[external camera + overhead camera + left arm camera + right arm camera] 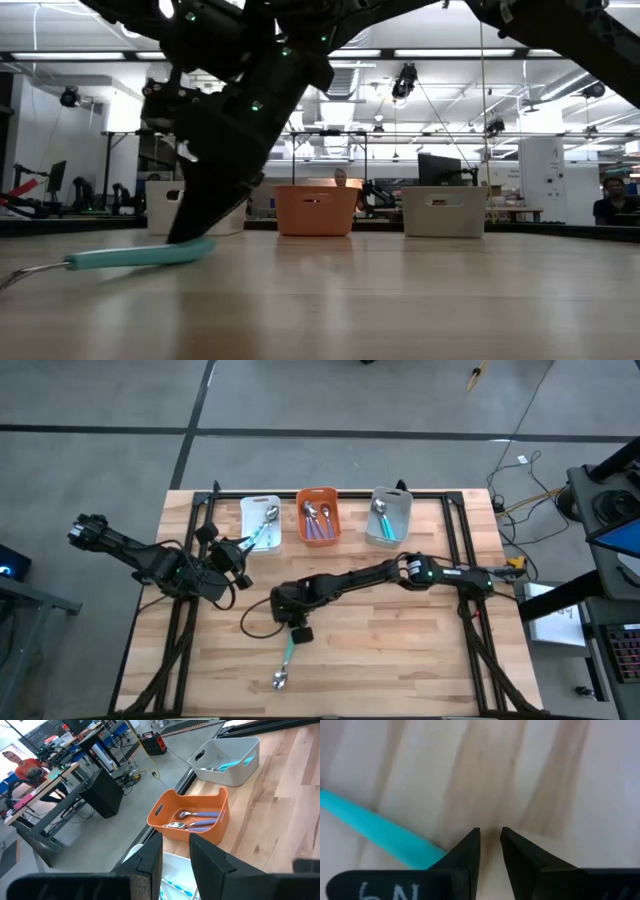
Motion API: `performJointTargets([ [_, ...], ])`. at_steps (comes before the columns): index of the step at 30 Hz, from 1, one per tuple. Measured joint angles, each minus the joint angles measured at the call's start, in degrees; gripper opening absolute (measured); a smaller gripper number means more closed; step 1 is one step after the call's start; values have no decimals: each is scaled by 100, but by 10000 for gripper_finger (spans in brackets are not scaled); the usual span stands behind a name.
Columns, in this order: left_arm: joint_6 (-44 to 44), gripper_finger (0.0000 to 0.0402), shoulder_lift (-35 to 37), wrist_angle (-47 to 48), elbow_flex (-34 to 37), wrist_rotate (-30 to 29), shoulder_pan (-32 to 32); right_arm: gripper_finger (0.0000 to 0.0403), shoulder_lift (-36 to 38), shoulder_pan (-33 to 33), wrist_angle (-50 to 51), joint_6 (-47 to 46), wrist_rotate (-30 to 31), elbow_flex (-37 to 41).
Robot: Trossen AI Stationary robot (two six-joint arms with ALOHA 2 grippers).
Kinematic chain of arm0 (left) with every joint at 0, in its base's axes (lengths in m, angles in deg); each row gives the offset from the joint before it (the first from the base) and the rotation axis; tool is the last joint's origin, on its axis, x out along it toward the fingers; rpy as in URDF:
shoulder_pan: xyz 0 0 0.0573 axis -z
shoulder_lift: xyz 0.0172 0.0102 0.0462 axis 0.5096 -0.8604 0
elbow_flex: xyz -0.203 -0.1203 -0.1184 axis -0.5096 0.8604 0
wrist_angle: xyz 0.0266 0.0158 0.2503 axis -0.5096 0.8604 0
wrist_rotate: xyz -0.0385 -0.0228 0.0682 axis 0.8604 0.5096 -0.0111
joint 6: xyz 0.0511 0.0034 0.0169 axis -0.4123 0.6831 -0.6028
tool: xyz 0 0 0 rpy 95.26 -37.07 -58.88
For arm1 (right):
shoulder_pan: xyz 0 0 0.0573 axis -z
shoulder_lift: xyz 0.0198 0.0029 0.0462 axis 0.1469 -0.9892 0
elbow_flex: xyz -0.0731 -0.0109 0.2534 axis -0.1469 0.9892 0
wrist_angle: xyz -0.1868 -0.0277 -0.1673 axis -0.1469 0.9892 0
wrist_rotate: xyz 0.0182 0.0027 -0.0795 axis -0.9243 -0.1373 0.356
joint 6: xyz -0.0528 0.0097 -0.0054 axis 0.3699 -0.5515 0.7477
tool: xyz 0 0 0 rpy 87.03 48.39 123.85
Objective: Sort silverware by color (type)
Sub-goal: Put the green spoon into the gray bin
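A teal-handled spoon (286, 658) lies flat on the table near its near edge, with its metal bowl (280, 680) toward me. My right gripper (295, 626) points down at the handle's far end; in the right wrist view (490, 834) its fingers are a narrow gap apart over bare wood, and the teal handle (380, 827) runs off beside one finger. My left gripper (243, 548) hovers open at the white bin (250, 510), where a pale-blue-handled spoon (266, 530) lies. The orange bin (318, 497) holds purple-handled spoons (200, 820), and the grey bin (400, 505) holds teal ones. My right gripper comes from above, pointing down, with one fingertip (190, 235) right at the far end of the teal handle (195, 248). Nothing is between the fingers. I cannot tell whether that finger touches the handle. The spoon lies flat on the table.
The three bins stand in a row along the table's far edge. A black cable (255, 622) loops on the wood beside my right gripper. Black frame rails run down both sides of the table. People sit at desks in the room behind.
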Motion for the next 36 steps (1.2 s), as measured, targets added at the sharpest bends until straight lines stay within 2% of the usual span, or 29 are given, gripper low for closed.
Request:
performJointTargets([
  [9, 0, 78, 0, 0, 0, 2, 1, 67, 294, 30, 1213, -70, 547, 29],
  [23, -20, 78, 0, -2, 0, 4, 2, 68, 581, -287, 657, 167, 597, 35],
  [29, -52, 78, 0, -2, 0, 4, 2, 109, 547, -449, 209, 613, 557, 34],
  [36, -52, 78, 0, -2, 0, 4, 0, 182, 540, -467, 57, 772, -50, 110],
])
